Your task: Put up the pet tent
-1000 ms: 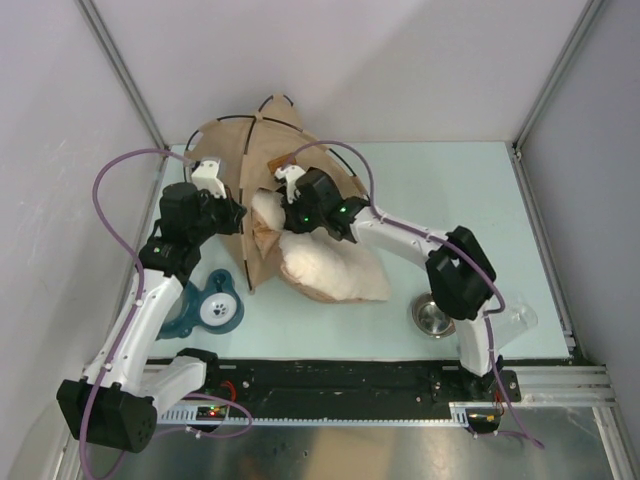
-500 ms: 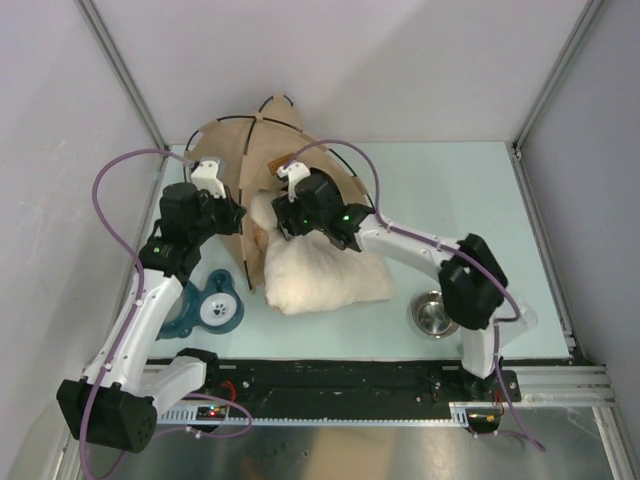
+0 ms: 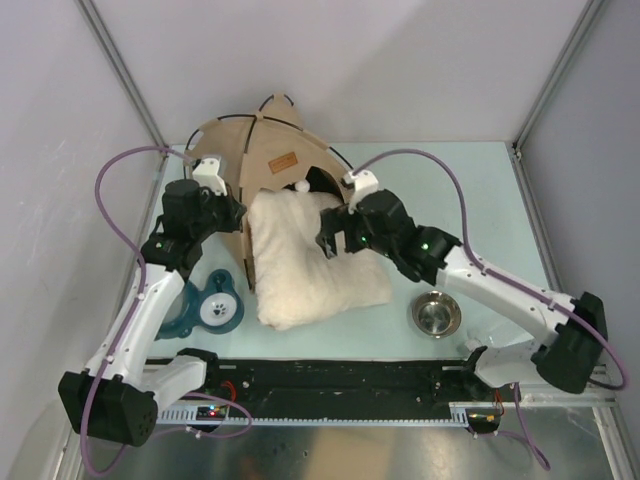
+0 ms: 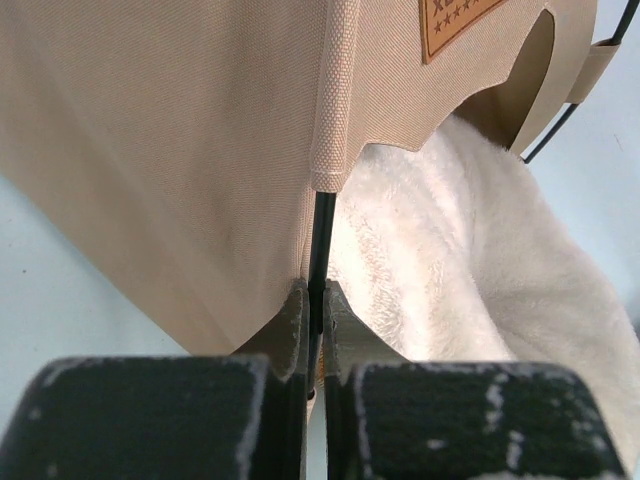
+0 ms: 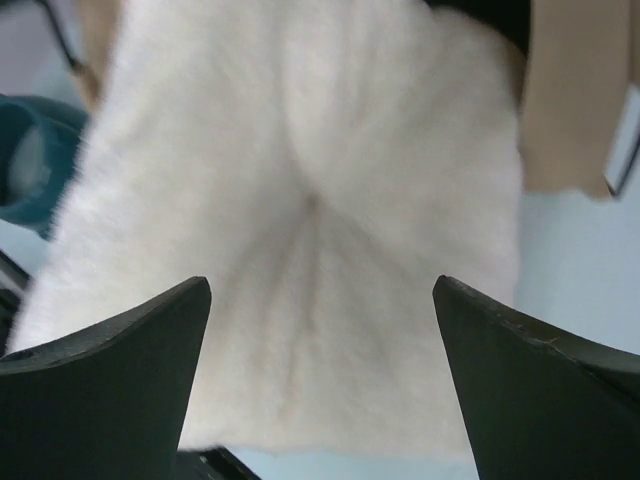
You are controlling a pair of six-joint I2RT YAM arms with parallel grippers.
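The pale green table (image 3: 460,190) carried everything. At its far left stood the pet tent (image 3: 222,150), a tan fabric dome with black edging, its dark mouth turned toward the table's middle. The cream pillow (image 3: 310,262) lay flat in front of that mouth, its far edge at the opening and the rest spread over the table toward the arms.

The right arm (image 3: 500,290) reached in low from the right, the left arm (image 3: 150,290) rose along the tent's near left side. A teal paw-print dish (image 3: 212,308) sat just beside the pillow's left edge, and a steel bowl (image 3: 436,315) lay near its right corner.

The right pincer (image 5: 320,290) hung over the pillow's right part with its jaws spread wide and nothing between them; a soft crease showed in the pile below. The left pincer (image 4: 315,300) was clamped together on a thin black pole (image 4: 320,240) where it left the tent's hem.

The brown label patch (image 3: 283,162) sat above the mouth, the white pompom (image 3: 301,186) right at it.
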